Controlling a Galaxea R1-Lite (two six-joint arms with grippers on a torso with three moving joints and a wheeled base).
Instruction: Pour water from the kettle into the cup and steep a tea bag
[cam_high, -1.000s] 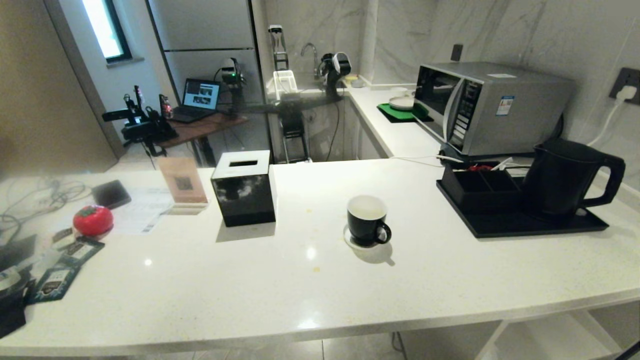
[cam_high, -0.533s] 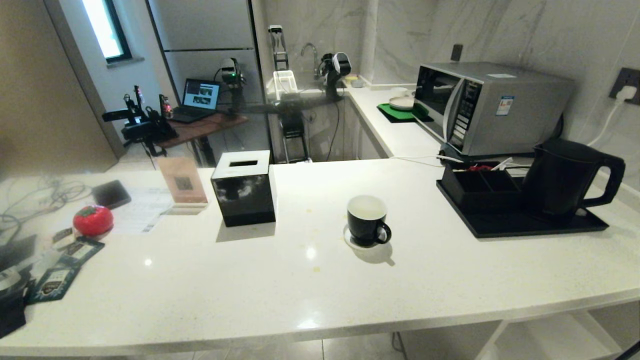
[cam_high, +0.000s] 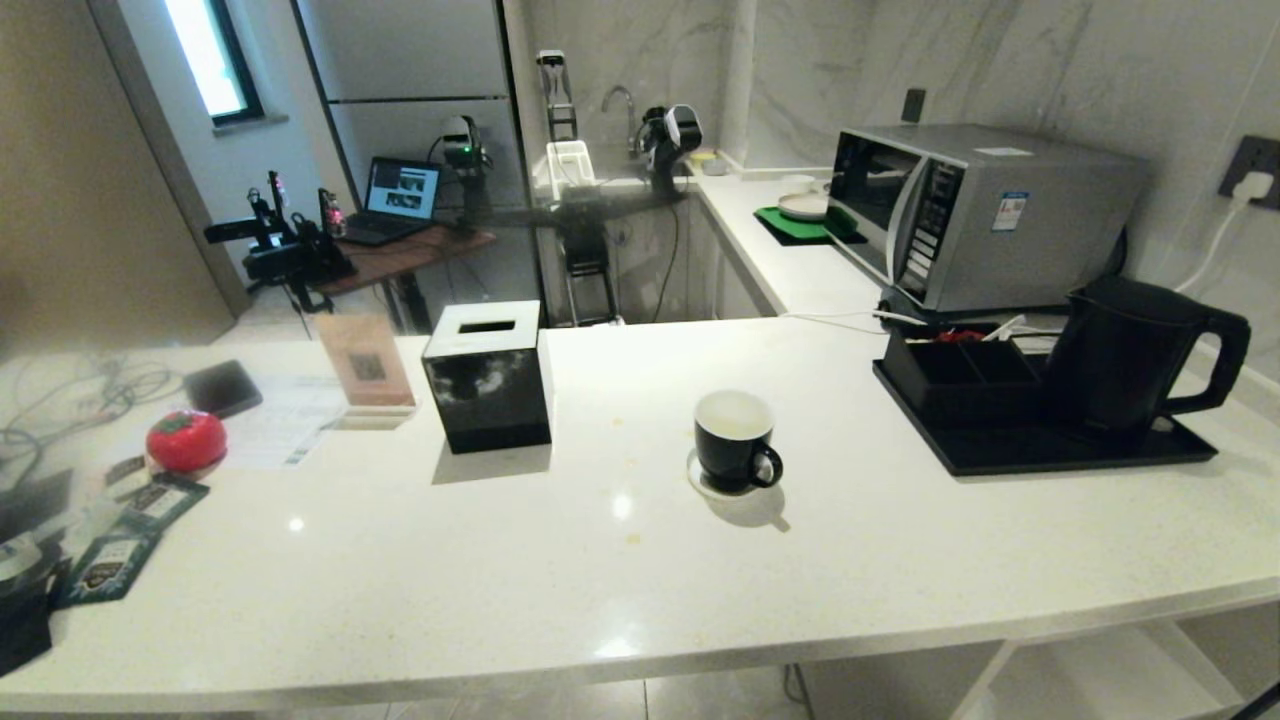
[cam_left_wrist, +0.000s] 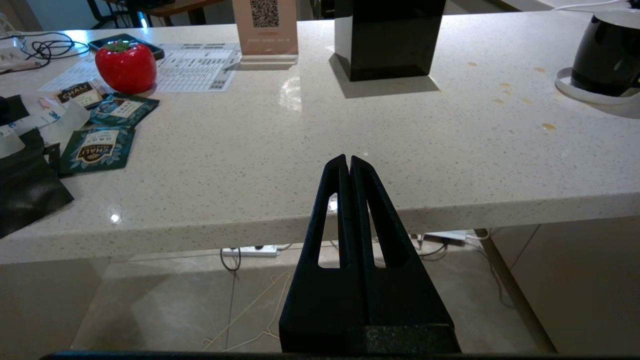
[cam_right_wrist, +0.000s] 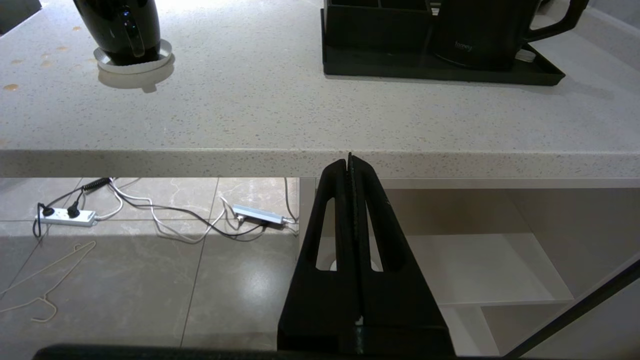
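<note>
Kettle (cam_high: 1130, 355): right of cup (cam_high: 735, 440), handle rightward; nearer right gripper (cam_right_wrist: 350, 162).
Jaws: both closed, empty; left gripper (cam_left_wrist: 348, 162) too.

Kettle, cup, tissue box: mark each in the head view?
kettle (cam_high: 1120, 352), head view, front of the body.
cup (cam_high: 728, 456), head view, outer black wall under the rim.
tissue box (cam_high: 487, 398), head view, glossy front face.

White counter (cam_high: 900, 560) bears saucer (cam_high: 700, 482), black tray (cam_high: 1050, 450), tissue box (cam_high: 488, 375), teal packets (cam_high: 110, 565)
</note>
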